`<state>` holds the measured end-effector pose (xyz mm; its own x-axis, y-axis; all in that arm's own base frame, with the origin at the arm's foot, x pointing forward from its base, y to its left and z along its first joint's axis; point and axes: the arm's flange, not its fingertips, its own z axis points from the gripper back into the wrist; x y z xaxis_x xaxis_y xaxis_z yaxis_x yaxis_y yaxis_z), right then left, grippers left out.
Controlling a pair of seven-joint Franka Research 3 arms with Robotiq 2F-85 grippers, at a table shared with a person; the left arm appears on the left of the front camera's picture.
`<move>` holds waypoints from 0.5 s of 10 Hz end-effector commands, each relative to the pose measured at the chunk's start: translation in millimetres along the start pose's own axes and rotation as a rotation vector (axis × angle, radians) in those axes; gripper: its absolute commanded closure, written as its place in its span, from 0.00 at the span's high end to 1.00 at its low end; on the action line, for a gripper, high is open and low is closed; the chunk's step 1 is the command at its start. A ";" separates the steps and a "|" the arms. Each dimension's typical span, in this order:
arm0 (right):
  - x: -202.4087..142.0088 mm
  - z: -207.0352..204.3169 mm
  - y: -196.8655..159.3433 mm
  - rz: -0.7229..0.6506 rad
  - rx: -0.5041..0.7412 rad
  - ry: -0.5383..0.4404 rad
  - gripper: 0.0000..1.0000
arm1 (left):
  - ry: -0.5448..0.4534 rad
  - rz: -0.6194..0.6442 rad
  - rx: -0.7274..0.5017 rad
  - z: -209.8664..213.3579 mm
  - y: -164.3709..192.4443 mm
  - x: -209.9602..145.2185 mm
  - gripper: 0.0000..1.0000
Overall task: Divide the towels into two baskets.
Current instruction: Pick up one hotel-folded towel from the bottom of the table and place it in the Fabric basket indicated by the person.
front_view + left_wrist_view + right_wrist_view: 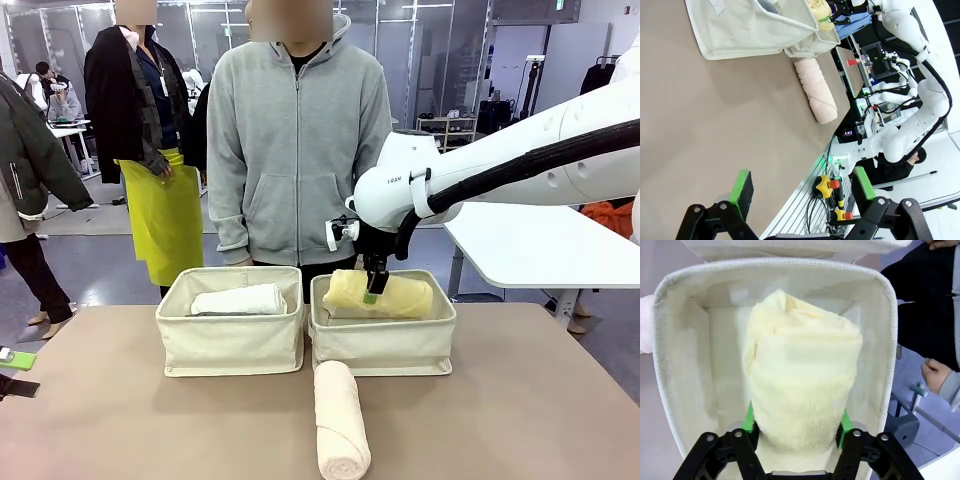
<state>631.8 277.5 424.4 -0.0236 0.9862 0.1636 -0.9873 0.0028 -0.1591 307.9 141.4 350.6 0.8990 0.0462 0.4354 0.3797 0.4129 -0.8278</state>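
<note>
Two cream canvas baskets stand side by side at the table's far side. The left basket (pixel 230 345) holds a white towel (pixel 240 299). Over the right basket (pixel 385 345) (pixel 685 365), a yellow towel (pixel 405 297) (pixel 800 370) lies tilted, one end above the rim. My right gripper (pixel 372 292) (pixel 795 422) reaches down into that basket, its green pads (pixel 748 421) against both sides of the yellow roll. A pale peach towel (pixel 340 420) (pixel 815 90) lies on the table in front of the right basket. My left gripper (pixel 800 187) hangs open over bare table, well away from the baskets (pixel 750 30).
A person in a grey hoodie (pixel 298 150) stands right behind the baskets, one hand (pixel 935 372) beside the right basket. My left gripper's fingers show at the table's left edge. A white table (pixel 540 240) stands at the back right. Bare brown tabletop lies in front.
</note>
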 end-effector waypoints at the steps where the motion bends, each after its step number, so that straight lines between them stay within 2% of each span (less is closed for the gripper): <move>1: 5.2 6.8 -1.3 -0.030 0.002 -0.019 1.00 | -0.016 -0.008 -0.010 2.0 -2.5 -0.2 1.00; 3: 2.0 16.9 4.7 -0.043 -0.018 -0.026 1.00 | -0.016 -0.008 -0.010 2.0 -2.5 -0.2 1.00; 5: 2.3 4.6 -2.0 -0.004 -0.008 -0.006 1.00 | -0.016 -0.008 -0.010 2.0 -2.5 -0.2 1.00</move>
<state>633.0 279.3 432.7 -0.0187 0.9846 0.1736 -0.9853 0.0113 -0.1703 307.9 141.5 350.6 0.8990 0.0463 0.4354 0.3797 0.4129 -0.8278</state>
